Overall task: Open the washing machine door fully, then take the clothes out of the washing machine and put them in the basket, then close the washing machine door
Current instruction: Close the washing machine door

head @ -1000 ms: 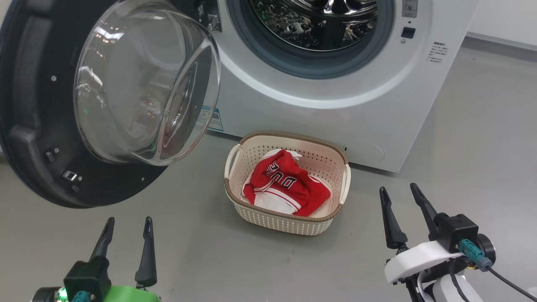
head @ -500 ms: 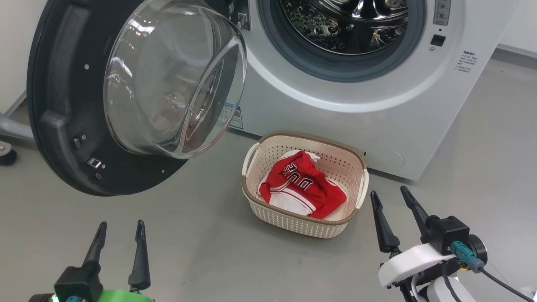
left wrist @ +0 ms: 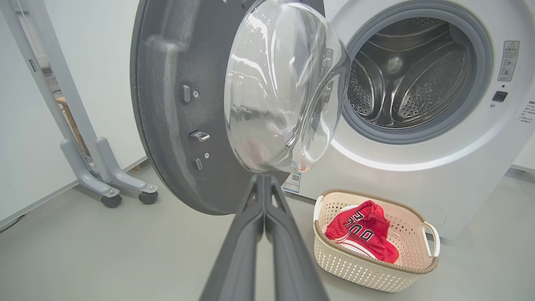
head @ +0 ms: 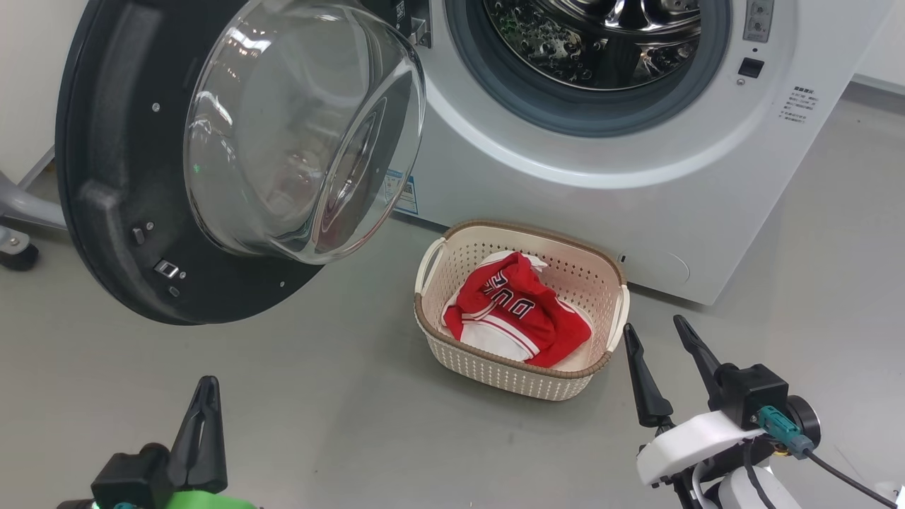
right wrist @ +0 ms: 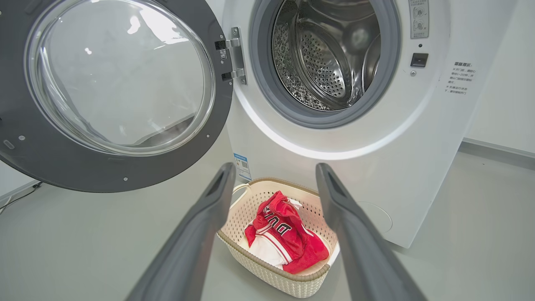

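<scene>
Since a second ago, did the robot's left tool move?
Yes. The left tool has pinched shut on nothing, both sides coming together, yet it sits at the same spot below the washing machine door.

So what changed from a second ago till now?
The left gripper closed its two fingers together, holding nothing. The head view slid sideways a bit, because the camera turned. The right gripper stayed open, the clothes stayed in the basket, and the washing machine door stayed open.

Grey wheeled stand [left wrist: 106, 163] on the grey floor [left wrist: 104, 251] beside a white wall [left wrist: 21, 125]
</scene>
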Available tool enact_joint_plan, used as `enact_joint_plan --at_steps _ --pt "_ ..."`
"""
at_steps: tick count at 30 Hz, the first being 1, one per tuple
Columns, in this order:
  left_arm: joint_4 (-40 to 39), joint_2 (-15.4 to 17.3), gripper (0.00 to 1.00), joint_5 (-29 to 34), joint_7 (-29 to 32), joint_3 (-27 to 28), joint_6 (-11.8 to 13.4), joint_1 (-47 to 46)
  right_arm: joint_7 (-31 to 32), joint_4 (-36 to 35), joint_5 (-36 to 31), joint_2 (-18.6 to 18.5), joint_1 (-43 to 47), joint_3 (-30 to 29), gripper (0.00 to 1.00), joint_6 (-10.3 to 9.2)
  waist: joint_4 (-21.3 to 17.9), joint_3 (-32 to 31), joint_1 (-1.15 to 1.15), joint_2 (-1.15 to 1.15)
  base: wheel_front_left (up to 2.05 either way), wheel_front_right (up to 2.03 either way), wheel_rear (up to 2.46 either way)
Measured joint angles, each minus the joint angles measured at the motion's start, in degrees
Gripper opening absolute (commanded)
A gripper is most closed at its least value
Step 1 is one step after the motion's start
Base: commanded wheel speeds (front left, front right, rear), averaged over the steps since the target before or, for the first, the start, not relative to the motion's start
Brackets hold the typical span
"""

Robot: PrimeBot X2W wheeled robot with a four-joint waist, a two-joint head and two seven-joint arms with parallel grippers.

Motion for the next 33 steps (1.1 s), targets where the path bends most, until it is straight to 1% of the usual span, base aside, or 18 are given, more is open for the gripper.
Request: enact_joint_plan --at_steps 4,7,11,14,15,16,19,22,25,27,29,30,32,33 --pt "0.0 -0.2 0.00 -1.8 -0.3 0.0 0.0 0.1 0.0 0.0 0.0 0.0 0.0 0.1 1.00 0.00 0.2 0.1 0.00 0.00 0.00 0.00 0.00" --pt "-0.6 -0.7 0.00 -6.6 -0.8 0.6 -0.6 0.1 0.0 0.0 -0.1 0.0 -0.1 0.1 1.00 0.00 0.3 0.2 0.00 0.00 0.00 0.00 0.00" --pt "-2.2 -1.0 0.00 -18.5 -0.7 2.3 -2.9 0.1 0.0 0.0 -0.1 0.0 -0.1 0.1 1.00 -0.02 0.3 0.3 0.00 0.00 0.00 0.00 0.00" --pt "-3.6 -1.1 0.00 -30.2 -0.6 3.4 -4.6 0.1 0.0 0.0 -0.1 -0.1 -0.2 0.0 1.00 -0.02 0.5 0.5 0.00 0.00 0.00 0.00 0.00" --pt "-4.6 -1.1 0.00 -35.0 -0.7 3.0 -4.6 0.0 0.0 0.0 -0.1 -0.1 -0.2 0.0 1.00 -0.02 0.5 0.5 0.00 0.00 0.00 0.00 0.00" --pt "-5.7 -1.1 0.00 -38.5 -1.0 2.2 -4.6 0.0 0.0 0.0 -0.1 -0.1 -0.2 0.0 1.00 -0.02 0.5 0.6 0.00 0.00 0.00 0.00 0.00" --pt "-8.6 -1.2 0.00 -46.9 -2.3 -0.3 -4.6 0.0 0.0 -0.1 -0.1 -0.2 -0.2 0.0 1.00 -0.03 0.6 0.7 0.00 0.00 0.00 0.00 0.00" --pt "-10.8 -1.2 0.00 -55.0 -4.1 0.0 -5.3 0.0 0.0 -0.1 -0.1 -0.3 -0.2 0.0 1.00 -0.03 0.6 0.8 0.00 0.00 0.00 0.00 0.00" --pt "-12.4 -1.2 0.00 -63.3 -5.1 2.4 -6.7 -0.1 0.1 -0.2 -0.1 -0.3 -0.2 0.0 1.00 -0.03 0.6 1.0 0.00 0.00 0.00 0.00 0.00" --pt "-13.0 -1.2 0.00 -68.7 -5.4 5.6 -7.8 -0.6 0.3 -0.4 -0.1 -0.4 -0.3 0.0 1.00 -0.03 0.5 1.2 0.00 0.00 0.00 0.00 0.00" --pt "-13.3 -1.3 0.00 -74.0 -4.4 9.6 -9.0 -2.0 0.3 -0.4 -0.1 -0.5 -0.3 0.0 1.00 -0.04 0.5 1.3 0.00 0.00 0.00 0.00 0.00" --pt "-13.5 -1.3 0.00 -75.7 -3.9 11.7 -9.2 -2.7 0.3 -0.5 -0.1 -0.5 -0.3 0.0 1.00 -0.07 0.5 1.3 0.00 0.00 0.00 0.00 0.00" --pt "-13.5 -1.3 0.00 -76.9 -2.9 15.1 -9.5 -4.0 0.4 -0.6 -0.1 -0.6 -0.3 0.0 1.00 -0.07 0.5 1.4 0.00 0.00 0.00 0.00 0.00" --pt "-13.5 -1.3 0.00 -76.9 -2.9 15.1 -9.5 -4.0 0.4 -0.6 -0.1 -0.6 -0.3 0.0 1.00 -0.07 0.5 1.4 0.00 0.00 0.00 0.00 0.00"
